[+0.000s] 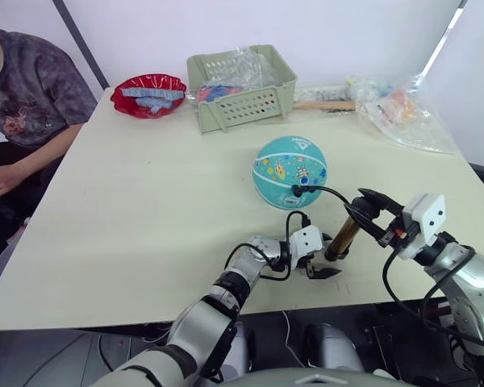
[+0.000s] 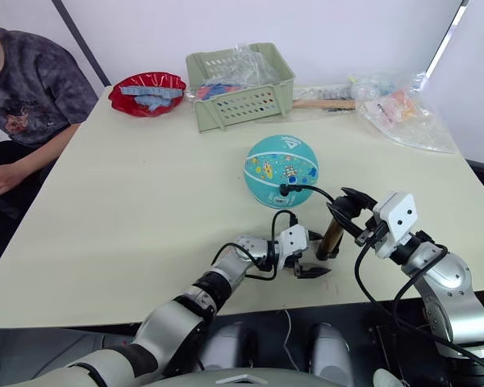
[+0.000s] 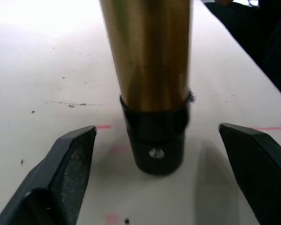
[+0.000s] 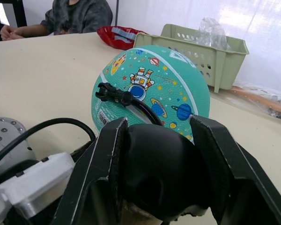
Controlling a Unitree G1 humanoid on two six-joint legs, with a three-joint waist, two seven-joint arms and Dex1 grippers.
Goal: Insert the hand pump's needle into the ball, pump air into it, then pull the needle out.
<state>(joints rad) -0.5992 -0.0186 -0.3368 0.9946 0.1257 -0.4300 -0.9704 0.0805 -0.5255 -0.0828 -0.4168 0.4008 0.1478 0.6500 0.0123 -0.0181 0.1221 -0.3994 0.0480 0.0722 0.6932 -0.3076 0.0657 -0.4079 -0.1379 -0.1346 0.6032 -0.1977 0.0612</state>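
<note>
With my right gripper [image 2: 344, 211] clamping the slick pump [image 2: 332, 232] handle and left gripper [image 3: 161, 159] wide, I'd grip its base.

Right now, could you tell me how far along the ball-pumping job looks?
Done, apparently: the hose's black fitting sits against the ball, so the needle seems inserted, though the pin itself is hidden. In hand: the right gripper is closed on the hand pump's black top, and the left gripper is open around its base on the table. Left: pumping, then pulling the needle out.
</note>
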